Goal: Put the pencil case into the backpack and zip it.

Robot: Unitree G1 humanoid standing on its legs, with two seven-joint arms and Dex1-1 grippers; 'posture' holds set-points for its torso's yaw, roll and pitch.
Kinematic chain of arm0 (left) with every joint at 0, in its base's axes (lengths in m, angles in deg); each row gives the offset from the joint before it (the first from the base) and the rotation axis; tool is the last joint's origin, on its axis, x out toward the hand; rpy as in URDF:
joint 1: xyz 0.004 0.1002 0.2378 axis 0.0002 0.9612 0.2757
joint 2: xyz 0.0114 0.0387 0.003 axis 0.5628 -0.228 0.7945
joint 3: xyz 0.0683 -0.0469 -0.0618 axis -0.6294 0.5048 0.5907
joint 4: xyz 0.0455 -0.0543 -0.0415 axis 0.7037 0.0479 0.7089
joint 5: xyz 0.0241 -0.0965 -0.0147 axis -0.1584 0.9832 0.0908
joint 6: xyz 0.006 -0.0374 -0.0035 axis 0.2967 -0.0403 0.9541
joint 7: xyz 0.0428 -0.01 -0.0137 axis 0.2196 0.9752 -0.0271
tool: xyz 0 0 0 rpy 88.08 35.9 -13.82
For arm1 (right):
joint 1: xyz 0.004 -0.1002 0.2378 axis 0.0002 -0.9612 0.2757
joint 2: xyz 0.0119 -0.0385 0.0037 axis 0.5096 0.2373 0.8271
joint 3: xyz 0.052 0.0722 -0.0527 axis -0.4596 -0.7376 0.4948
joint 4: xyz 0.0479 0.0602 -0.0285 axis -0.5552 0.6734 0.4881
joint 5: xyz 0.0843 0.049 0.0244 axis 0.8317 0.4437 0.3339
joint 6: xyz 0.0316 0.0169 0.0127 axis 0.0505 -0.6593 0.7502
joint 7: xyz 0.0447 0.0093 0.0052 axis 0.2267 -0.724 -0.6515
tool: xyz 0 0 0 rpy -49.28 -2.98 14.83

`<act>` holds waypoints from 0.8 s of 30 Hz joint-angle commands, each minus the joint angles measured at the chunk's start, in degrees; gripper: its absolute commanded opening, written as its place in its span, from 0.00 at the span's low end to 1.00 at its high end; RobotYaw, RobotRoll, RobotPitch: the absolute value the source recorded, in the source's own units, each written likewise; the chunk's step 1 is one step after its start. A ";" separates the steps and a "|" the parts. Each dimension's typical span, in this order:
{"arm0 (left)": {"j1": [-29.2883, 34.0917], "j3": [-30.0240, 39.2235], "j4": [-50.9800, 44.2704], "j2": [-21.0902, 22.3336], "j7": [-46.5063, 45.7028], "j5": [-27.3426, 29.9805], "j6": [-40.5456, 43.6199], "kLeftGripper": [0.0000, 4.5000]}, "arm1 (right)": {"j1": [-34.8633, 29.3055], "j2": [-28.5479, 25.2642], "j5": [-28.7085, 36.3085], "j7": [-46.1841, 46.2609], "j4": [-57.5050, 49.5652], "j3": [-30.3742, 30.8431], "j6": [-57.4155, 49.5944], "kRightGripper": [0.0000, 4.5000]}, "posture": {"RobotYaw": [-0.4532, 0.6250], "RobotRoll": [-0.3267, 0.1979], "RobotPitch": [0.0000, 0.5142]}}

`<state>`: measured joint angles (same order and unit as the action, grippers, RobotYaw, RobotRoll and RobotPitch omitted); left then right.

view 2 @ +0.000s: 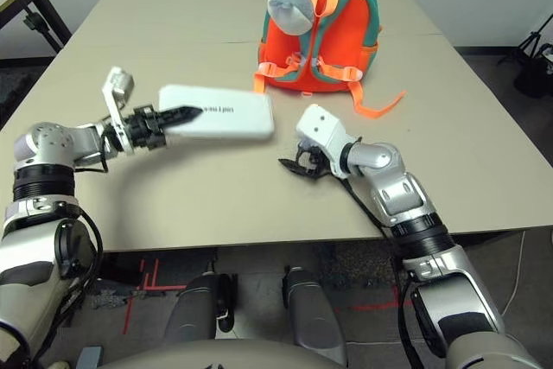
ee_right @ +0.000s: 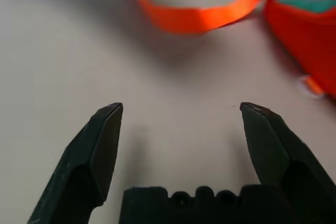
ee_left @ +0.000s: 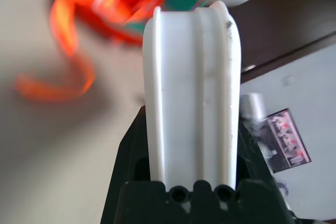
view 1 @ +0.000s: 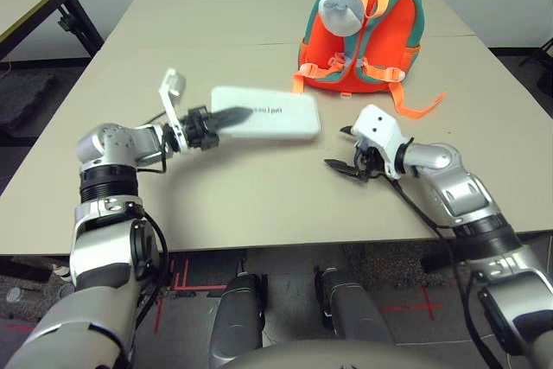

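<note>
- Pencil case [view 1: 270,115] sits clamped in my left pincer [view 1: 232,116], held by its near short end, so the white body runs out ahead of my fingers and toward the right, above the tabletop [view 1: 216,32].
- From my left wrist I see the case edge-on, its white rim squeezed between my two black fingers [ee_left: 126,156], one on each flat face (a dark smudge marks the rim near its far end).
- Small dark lettering on the case's upper face lies just past my fingertip.
- Backpack [view 1: 363,28] stands farther back on the table and to the right of the case, orange with teal trim, well apart from what I hold; the case's far end points roughly toward its lower left corner.
- Grey plush charm [view 1: 342,10] hangs against the backpack's upper left side.
- Orange straps [view 1: 415,103] trail from the backpack's base onto the table, one reaching out toward my right arm.
- Right pincer [view 1: 344,151] hangs low over the table, right of the case's far end and near it, not touching; its fingers [ee_right: 100,150] stand spread wide with nothing but bare table between them.
- One orange strap lies across the table ahead of that spread pincer, with the backpack's side beyond it.
</note>
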<state>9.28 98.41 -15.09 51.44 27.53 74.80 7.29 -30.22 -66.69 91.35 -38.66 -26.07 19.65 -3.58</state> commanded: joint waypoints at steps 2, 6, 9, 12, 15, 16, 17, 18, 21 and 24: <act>-3.04 5.60 -5.73 0.38 -1.49 6.45 -0.20 0.30 | 3.32 3.37 7.46 8.04 1.32 -11.31 -4.86 1.00 | 0.29 0.62 0.21; -5.57 8.12 -7.37 0.93 -3.71 8.72 -2.75 0.30 | 7.62 6.57 11.75 15.12 3.38 -18.19 -6.00 1.00 | 0.28 0.62 0.20; -8.07 9.80 -6.80 1.33 -6.04 8.87 -7.37 0.30 | 10.43 8.66 13.84 18.37 4.60 -20.09 -6.68 1.00 | 0.28 0.62 0.20; -10.92 10.93 -4.72 1.11 -9.38 7.45 -14.37 0.30 | 12.51 10.04 14.08 19.84 6.48 -19.41 -6.27 1.00 | 0.28 0.62 0.20; -13.56 11.44 -2.84 0.69 -12.26 6.37 -21.57 0.30 | 14.86 11.49 12.79 21.12 9.96 -17.91 -4.39 1.00 | 0.29 0.62 0.18; -14.02 11.34 -2.60 0.58 -12.89 6.11 -23.49 0.30 | 15.68 11.90 12.43 21.52 11.27 -17.57 -3.68 1.00 | 0.29 0.62 0.18; -14.33 11.21 -2.41 0.44 -13.42 5.94 -25.13 0.30 | 16.44 12.20 12.02 21.87 12.59 -17.22 -2.93 1.00 | 0.29 0.62 0.18; -14.50 11.04 -2.27 0.33 -13.79 5.93 -26.56 0.30 | 17.39 12.48 11.34 22.39 14.56 -16.79 -1.70 1.00 | 0.29 0.62 0.18; -14.60 10.21 -1.77 0.25 -14.63 5.82 -29.64 0.30 | 19.63 12.87 9.94 23.20 19.49 -15.90 1.61 1.00 | 0.29 0.62 0.18; -14.62 9.96 -1.53 -0.08 -15.43 6.06 -31.22 0.30 | 22.42 13.30 8.23 24.13 26.91 -15.21 6.60 1.00 | 0.29 0.62 0.18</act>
<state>-4.52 108.54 -16.66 51.54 12.22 80.50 -22.25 -8.76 -53.70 100.70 -15.16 -2.71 4.27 0.28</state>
